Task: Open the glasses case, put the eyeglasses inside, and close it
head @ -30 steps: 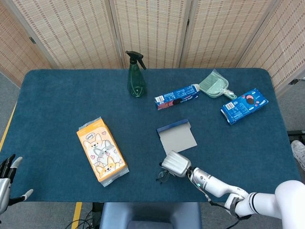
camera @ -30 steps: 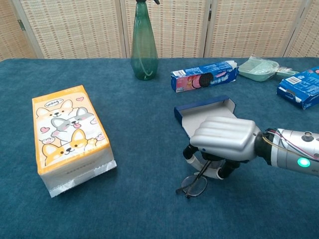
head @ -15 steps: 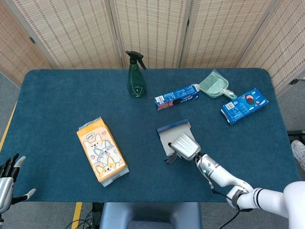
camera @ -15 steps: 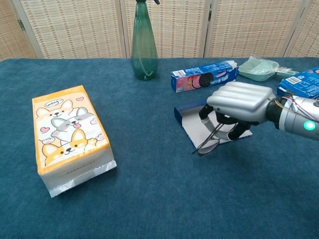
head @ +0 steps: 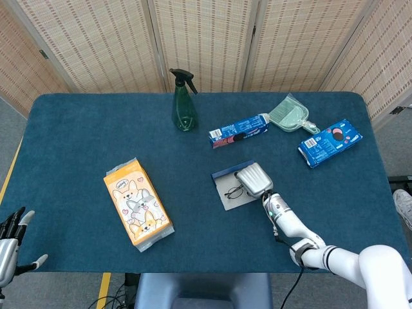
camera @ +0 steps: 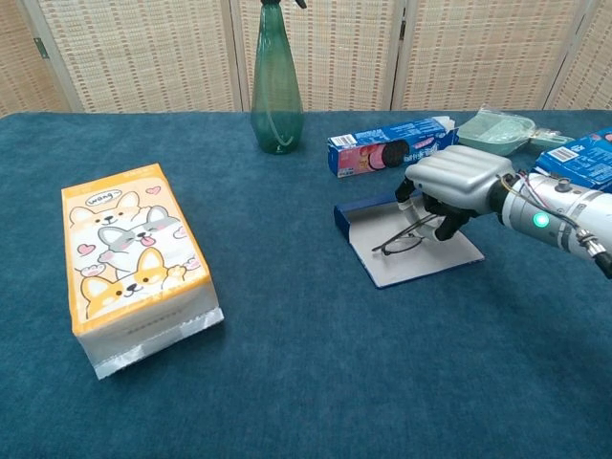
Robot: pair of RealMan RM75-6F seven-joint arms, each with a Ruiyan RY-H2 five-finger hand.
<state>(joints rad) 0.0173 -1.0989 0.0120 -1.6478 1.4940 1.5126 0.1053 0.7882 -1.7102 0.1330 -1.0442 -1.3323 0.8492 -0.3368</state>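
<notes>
I've carried the eyeglasses (camera: 402,241) farther from me: my right hand (camera: 457,182), which held them near the table (head: 77,135) edge a second ago, now grips them over the open glasses case (camera: 413,251). Its fingers hide one temple. My left hand (head: 13,248), cut off at the near-left corner, shows fingers spread, holding nothing.

Navy-edged grey glasses case (camera: 411,256)
</notes>
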